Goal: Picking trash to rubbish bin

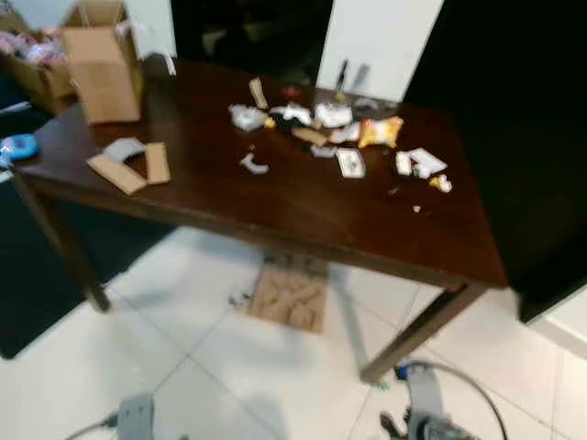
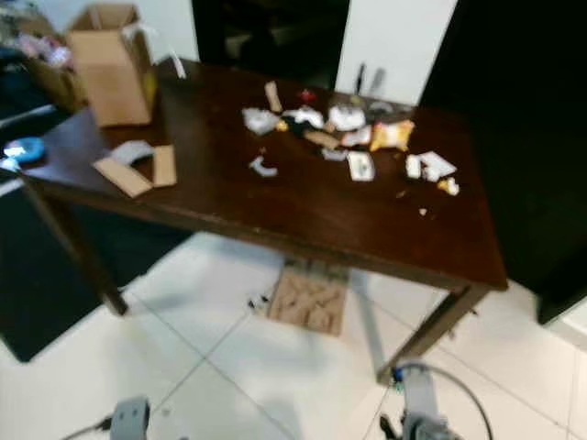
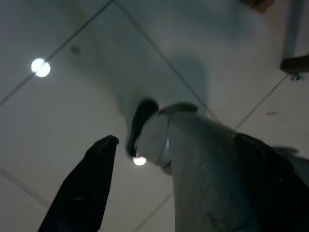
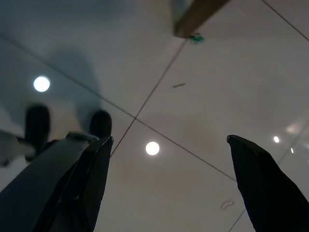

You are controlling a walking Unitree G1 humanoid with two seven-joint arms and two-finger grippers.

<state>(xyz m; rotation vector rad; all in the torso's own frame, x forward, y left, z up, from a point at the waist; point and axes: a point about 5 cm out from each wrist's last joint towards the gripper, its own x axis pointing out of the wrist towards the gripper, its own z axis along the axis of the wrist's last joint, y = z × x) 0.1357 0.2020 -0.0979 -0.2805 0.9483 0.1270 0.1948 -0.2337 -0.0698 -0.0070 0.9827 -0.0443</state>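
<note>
Trash (image 1: pixel 341 137), blurred beyond reading any label, lies scattered on your dark wooden table (image 1: pixel 303 215) near one cardboard box (image 1: pixel 99 60), while your right gripper (image 4: pixel 169 181) hangs spread open over tiles and the left gripper's (image 3: pixel 104 183) state I cannot tell.

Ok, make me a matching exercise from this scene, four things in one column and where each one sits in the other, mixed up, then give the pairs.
Things:
1. open cardboard box
2. yellow snack packet
3. blue tape roll
4. flat cardboard sheet

Places:
A. on the floor under the table
B. on the table's far left corner
C. at the table's left edge, nearer the robot
D. among the litter, on the table's right half

Pairs: 1-B, 2-D, 3-C, 4-A
</note>
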